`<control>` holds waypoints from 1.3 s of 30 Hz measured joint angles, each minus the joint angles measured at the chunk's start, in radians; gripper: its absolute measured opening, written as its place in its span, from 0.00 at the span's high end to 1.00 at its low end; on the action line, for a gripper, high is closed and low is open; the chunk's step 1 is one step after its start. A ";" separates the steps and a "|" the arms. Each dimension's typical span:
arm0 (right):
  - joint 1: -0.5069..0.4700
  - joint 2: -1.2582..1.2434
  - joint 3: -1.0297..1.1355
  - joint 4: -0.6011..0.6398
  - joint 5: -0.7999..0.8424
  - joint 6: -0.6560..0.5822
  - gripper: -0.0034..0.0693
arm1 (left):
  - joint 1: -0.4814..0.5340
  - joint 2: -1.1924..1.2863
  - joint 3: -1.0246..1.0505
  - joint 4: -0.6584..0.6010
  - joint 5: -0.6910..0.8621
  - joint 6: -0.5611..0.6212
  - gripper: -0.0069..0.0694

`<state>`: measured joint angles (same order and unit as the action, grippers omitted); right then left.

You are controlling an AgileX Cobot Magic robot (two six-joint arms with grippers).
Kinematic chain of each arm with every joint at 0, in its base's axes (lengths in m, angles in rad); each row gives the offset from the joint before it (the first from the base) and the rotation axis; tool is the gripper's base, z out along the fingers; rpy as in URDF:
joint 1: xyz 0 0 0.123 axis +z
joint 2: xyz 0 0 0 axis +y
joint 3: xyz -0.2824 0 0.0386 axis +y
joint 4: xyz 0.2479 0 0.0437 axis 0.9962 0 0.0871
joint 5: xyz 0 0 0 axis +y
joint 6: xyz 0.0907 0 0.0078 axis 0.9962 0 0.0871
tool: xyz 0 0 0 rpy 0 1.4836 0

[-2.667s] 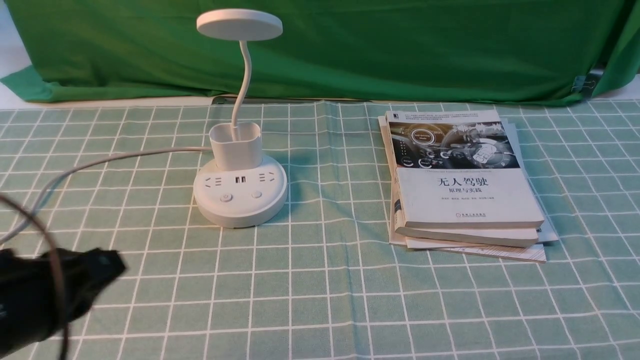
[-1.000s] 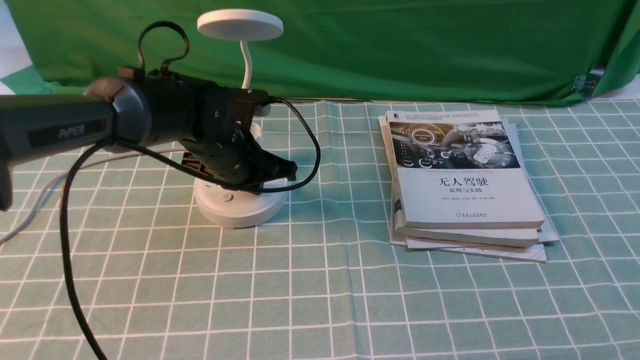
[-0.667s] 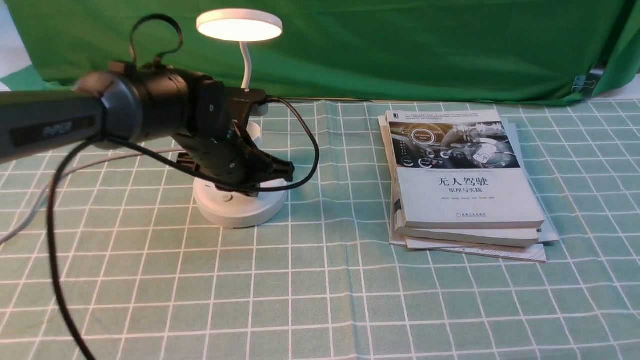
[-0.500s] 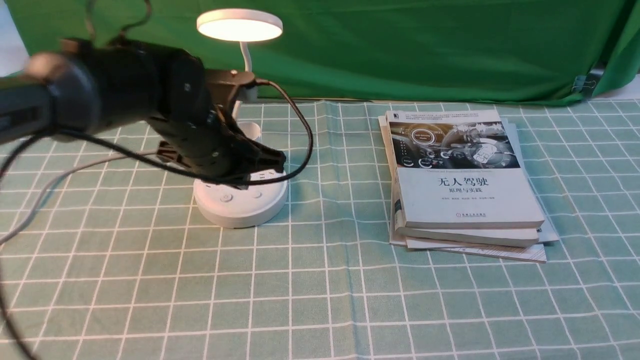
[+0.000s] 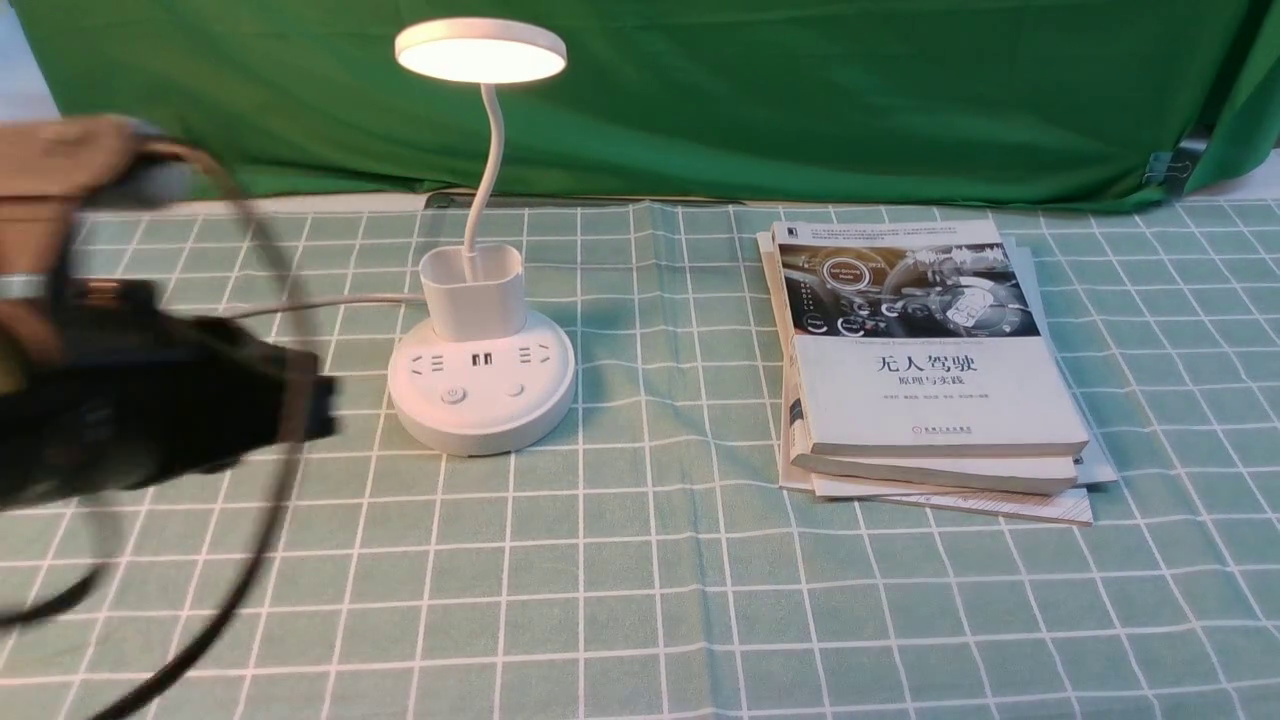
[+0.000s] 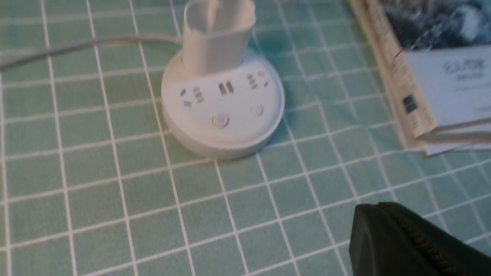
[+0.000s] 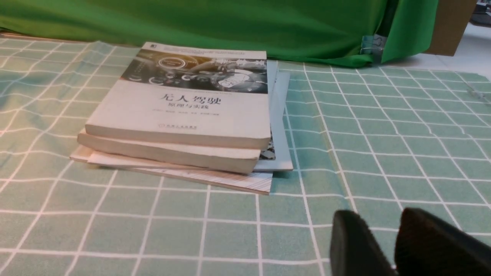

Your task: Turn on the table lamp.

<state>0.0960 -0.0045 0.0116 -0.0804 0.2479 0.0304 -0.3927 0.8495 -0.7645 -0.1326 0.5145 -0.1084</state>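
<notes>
One table lamp (image 5: 480,380), lit, on the desk (image 5: 640,600) left of the book pile (image 5: 930,350): two buttons, one cord, one cup-shaped holder (image 5: 473,305) with the gooseneck (image 5: 487,180) rising from it. Two thick books on thinner items (lower count unclear). Left tool (image 6: 378,206) closed, fingers together, gripping nothing; right tool (image 7: 379,214) slightly parted, nothing between.

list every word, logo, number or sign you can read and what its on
"无人驾驶" on the top book's cover
"原理与实践" below it on that cover
"Self-Driving Mode" in the cover picture
Power sign on the left button of the lamp base
Author line, publisher line and the small print along the cover's top edge: too small to read
</notes>
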 joint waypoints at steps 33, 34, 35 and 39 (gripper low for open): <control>0.000 0.000 0.000 0.000 -0.001 0.000 0.63 | 0.177 -0.654 0.431 0.034 -0.403 0.000 0.91; 0.000 0.000 0.000 0.000 -0.001 0.000 0.63 | 0.235 -0.684 0.507 0.034 -0.471 0.000 0.91; 0.000 0.000 0.000 0.000 -0.001 0.000 0.63 | 0.266 -0.703 0.546 0.034 -0.494 0.000 0.91; 0.000 0.000 0.000 0.000 0.000 0.000 0.63 | 0.353 -0.766 0.665 0.034 -0.520 0.000 0.91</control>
<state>0.0960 -0.0045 0.0116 -0.0804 0.2478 0.0304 -0.0394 0.0831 -0.0994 -0.0982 -0.0053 -0.1084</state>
